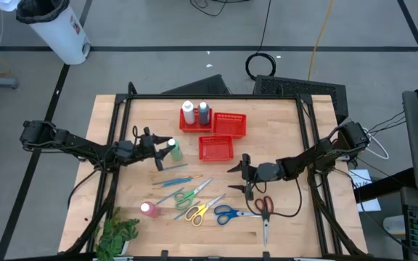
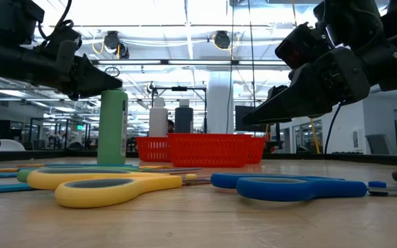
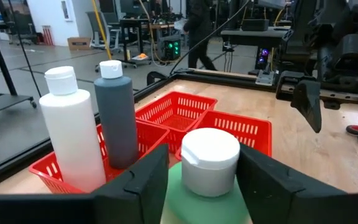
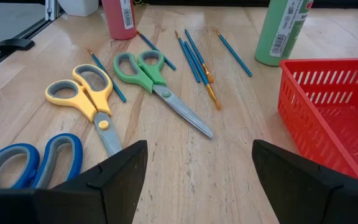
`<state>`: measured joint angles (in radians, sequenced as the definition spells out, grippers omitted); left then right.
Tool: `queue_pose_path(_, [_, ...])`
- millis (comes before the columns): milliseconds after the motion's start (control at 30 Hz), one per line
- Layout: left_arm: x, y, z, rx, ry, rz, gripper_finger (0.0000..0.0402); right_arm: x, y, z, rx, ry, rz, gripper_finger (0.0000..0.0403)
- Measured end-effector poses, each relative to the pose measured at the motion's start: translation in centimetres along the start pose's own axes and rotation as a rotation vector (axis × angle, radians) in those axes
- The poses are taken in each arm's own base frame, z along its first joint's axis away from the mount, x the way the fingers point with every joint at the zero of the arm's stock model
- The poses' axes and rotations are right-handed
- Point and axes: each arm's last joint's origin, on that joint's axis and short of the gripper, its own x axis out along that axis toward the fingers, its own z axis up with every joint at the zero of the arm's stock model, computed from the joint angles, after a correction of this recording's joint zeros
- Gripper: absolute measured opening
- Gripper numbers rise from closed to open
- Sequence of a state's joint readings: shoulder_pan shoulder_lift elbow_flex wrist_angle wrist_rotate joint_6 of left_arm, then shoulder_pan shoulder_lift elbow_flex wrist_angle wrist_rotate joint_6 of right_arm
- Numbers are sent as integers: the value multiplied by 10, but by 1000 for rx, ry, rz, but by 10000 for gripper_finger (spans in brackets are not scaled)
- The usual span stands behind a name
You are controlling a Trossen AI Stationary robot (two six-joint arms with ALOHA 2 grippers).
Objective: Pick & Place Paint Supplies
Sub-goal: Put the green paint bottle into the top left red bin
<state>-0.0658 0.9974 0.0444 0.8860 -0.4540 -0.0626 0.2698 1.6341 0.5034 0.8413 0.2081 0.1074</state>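
Scissors near front edge: yellow scissors, blue scissors, red scissors, green scissors. Pink bottle beside plant. Right gripper spread wide above bare wood. Left gripper fingers straddle upright green bottle, grip unclear. White bottle and grey bottle stand in far basket.
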Motion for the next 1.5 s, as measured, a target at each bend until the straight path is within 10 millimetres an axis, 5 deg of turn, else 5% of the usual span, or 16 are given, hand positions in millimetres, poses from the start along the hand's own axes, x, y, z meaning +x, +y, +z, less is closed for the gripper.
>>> queue_pose_path(267, [0,0,0,3,0,1,201,0,0,0,0,0,0,281])
queue_pose_path(500, [0,0,0,26,0,-1,122,0,0,0,0,0,0,281])
queue_pose_path(733, [0,2,4,-5,-34,71,118,0,0,0,0,0,0,281])
queue_pose_path(1033, [22,-12,68,70,-213,82,118,0,-2,1,5,-7,-6,281])
queue_pose_path(1267, [47,-7,113,156,-189,139,118,1,-4,1,17,-7,-12,281])
queue_pose_path(1500, [79,8,112,170,-178,131,118,1,-4,1,17,-7,-12,281])
